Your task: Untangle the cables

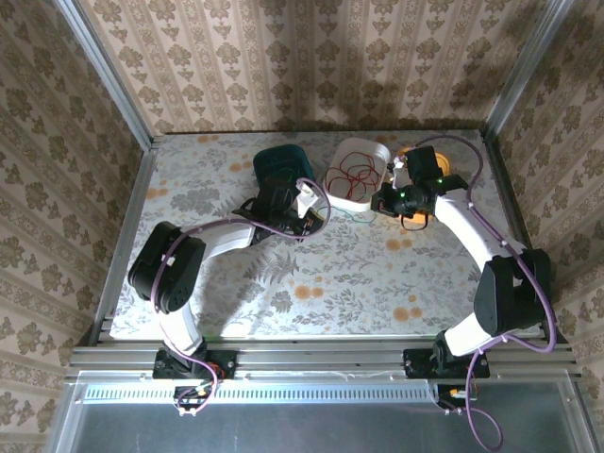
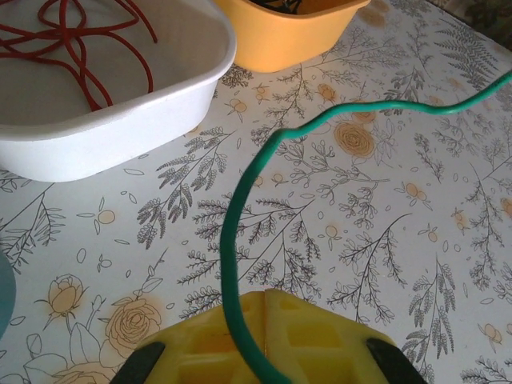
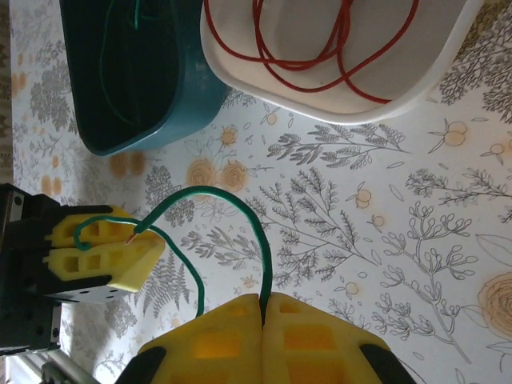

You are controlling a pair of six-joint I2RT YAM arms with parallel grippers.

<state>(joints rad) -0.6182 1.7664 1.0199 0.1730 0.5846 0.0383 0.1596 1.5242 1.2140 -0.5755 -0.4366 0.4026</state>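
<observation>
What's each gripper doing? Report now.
Left gripper: shut on the green cable.
Right gripper: shut on the same green cable.

Top view: warm overhead light; soft shadows lie under the arms on the table [image 1: 311, 283]; a pale glare band crosses the frame's bottom. Left wrist view: the left gripper's yellow fingers [image 2: 200, 352] blur at the lower edge; the green cable [image 2: 232, 240] is sharper mid-frame.

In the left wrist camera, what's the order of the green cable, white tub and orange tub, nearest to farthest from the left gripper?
1. green cable: pinched in the left gripper itself.
2. white tub: upper left, holding a red cable.
3. orange tub: top centre, beyond the white tub.
</observation>
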